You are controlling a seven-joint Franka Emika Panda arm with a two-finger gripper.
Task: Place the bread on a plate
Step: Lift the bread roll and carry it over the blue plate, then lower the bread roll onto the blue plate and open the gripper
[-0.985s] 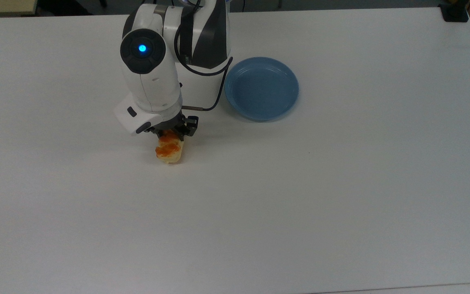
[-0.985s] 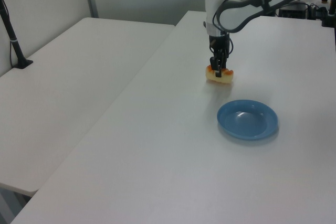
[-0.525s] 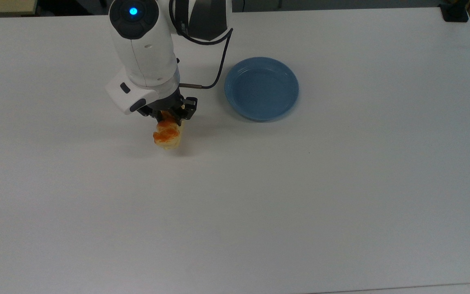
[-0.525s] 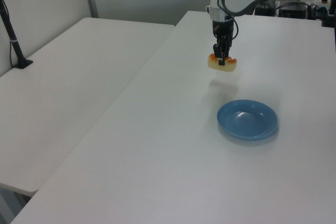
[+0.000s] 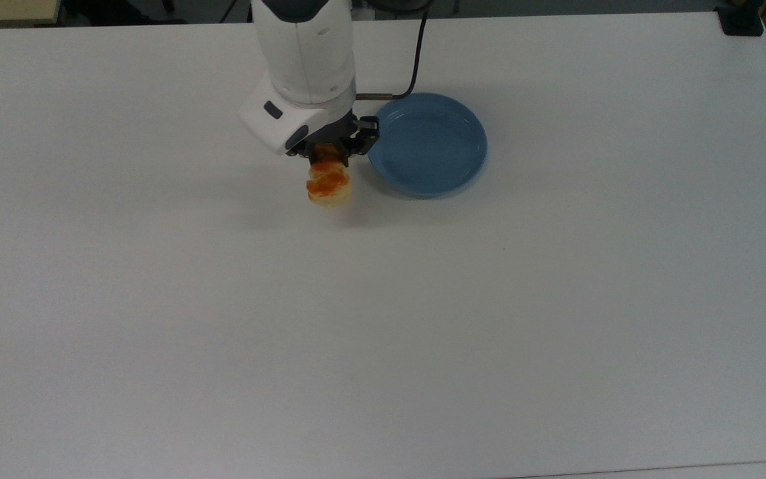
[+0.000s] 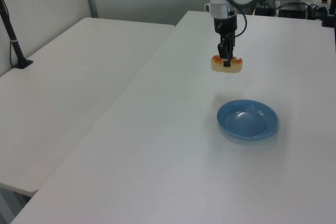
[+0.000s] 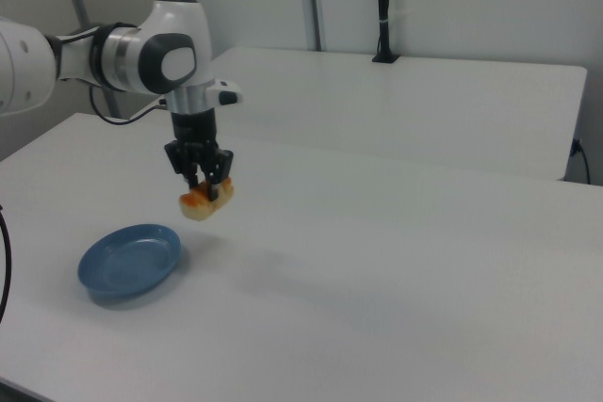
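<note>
The bread (image 5: 330, 187), a pale-yellow loaf with orange-brown lumps, hangs well above the white table with my gripper (image 5: 331, 154) shut on its middle. In the left view the bread (image 6: 227, 64) floats above and behind the blue plate (image 6: 247, 119), held by the gripper (image 6: 226, 61). The right view shows the bread (image 7: 206, 200) up and to the right of the plate (image 7: 129, 260), pinched by the gripper (image 7: 206, 181). In the top view the plate (image 5: 427, 144) lies empty just right of the bread.
The white table (image 5: 423, 319) spreads wide around the plate. A second white table (image 6: 68, 77) stands beside it with a black post (image 6: 11, 38) clamped on it. The arm's black cable (image 5: 416, 53) loops near the plate's far rim.
The gripper has lifted the bread off the table and carried it toward the top view's right, from well left of the plate to just beside its left rim.
</note>
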